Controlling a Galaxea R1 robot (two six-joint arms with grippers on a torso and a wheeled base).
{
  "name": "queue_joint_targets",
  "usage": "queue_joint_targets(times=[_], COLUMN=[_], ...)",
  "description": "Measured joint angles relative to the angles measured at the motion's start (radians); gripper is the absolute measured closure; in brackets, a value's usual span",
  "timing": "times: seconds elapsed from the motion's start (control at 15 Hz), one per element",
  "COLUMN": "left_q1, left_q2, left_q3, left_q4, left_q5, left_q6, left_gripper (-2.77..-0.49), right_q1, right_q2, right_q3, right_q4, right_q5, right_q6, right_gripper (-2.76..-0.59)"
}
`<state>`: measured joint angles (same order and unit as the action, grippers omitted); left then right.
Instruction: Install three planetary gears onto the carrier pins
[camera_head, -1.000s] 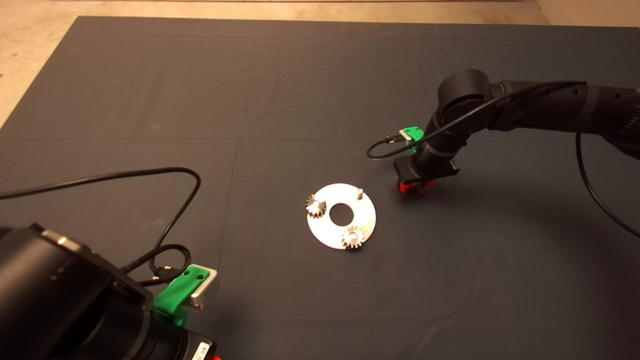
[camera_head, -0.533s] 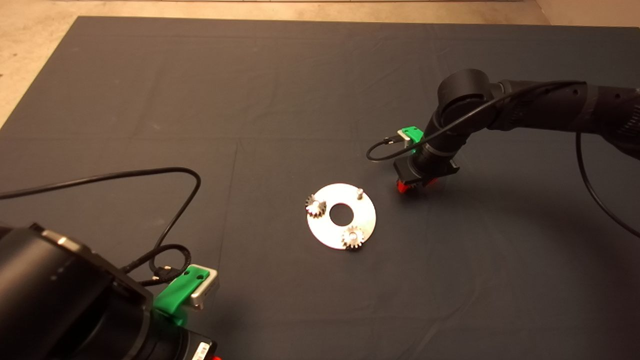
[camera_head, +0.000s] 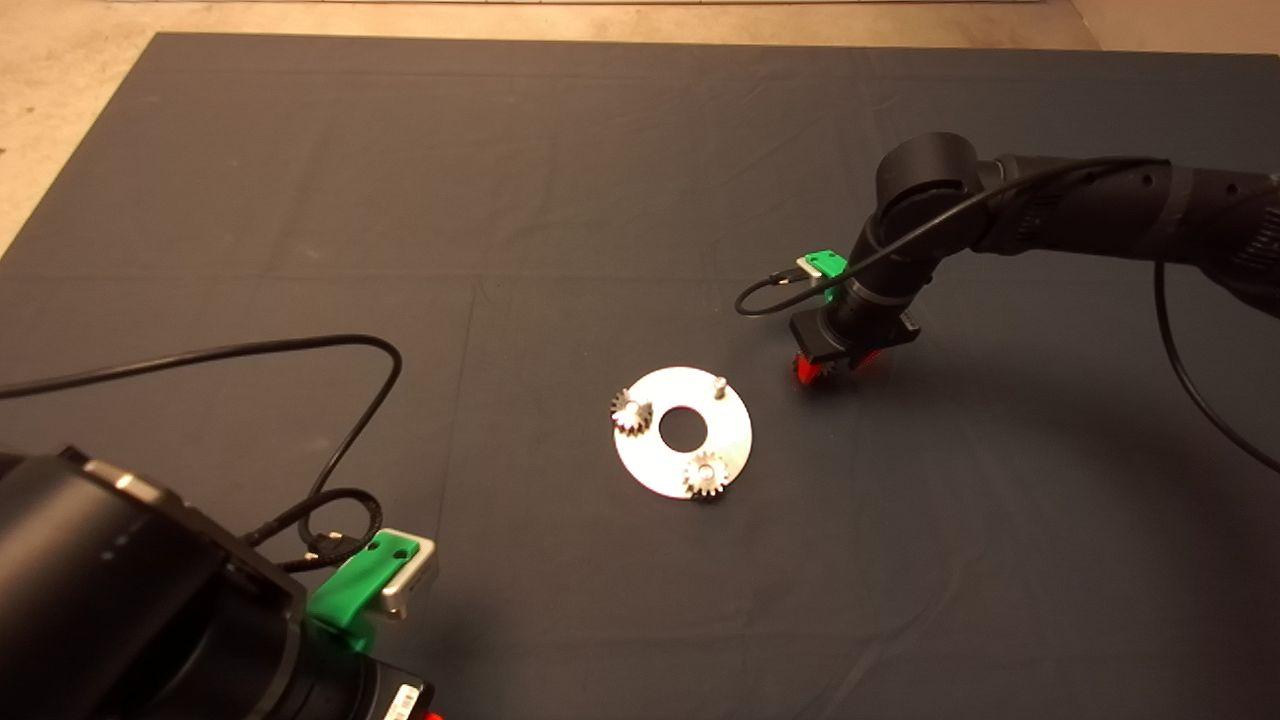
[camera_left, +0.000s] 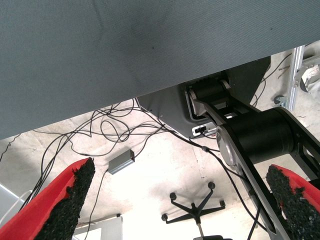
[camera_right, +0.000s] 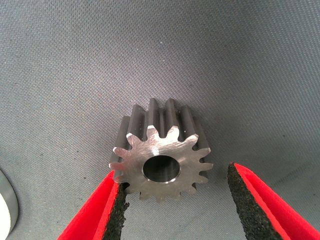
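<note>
Gear (camera_right: 161, 159) lies flat on the mat, bore up, between the right gripper's (camera_right: 175, 200) open pads, one pad touching its teeth, not yet clamped. Right of centre, beside the disc (camera_head: 683, 431); bare pin (camera_head: 718, 384) nearest. Left gripper (camera_left: 182, 205) parked lower left, open, empty.

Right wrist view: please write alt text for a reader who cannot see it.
A small grey metal gear with a round centre hole lies on the dark mat between the right gripper's two red fingers. One black pad touches its teeth; the other stands clear, so the gripper is open.
</note>
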<state>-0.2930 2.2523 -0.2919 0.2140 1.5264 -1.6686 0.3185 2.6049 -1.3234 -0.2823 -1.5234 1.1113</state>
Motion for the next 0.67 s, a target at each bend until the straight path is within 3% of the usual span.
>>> queue_joint_targets(times=[0.27,0.67], left_q1=[0.0,0.0], left_q2=[0.0,0.0], left_q3=[0.0,0.0], left_q4=[0.0,0.0], left_q5=[0.0,0.0], left_q6=[0.0,0.0], left_gripper=[-2.48,-2.48], right_q1=[0.0,0.0], right_q2=[0.003,0.005], right_q3=[-0.007,-0.009], right_q4=[0.0,-0.004], right_q5=[0.0,0.0], right_q6=[-0.008,-0.065], right_gripper=[-1.44,-1.44])
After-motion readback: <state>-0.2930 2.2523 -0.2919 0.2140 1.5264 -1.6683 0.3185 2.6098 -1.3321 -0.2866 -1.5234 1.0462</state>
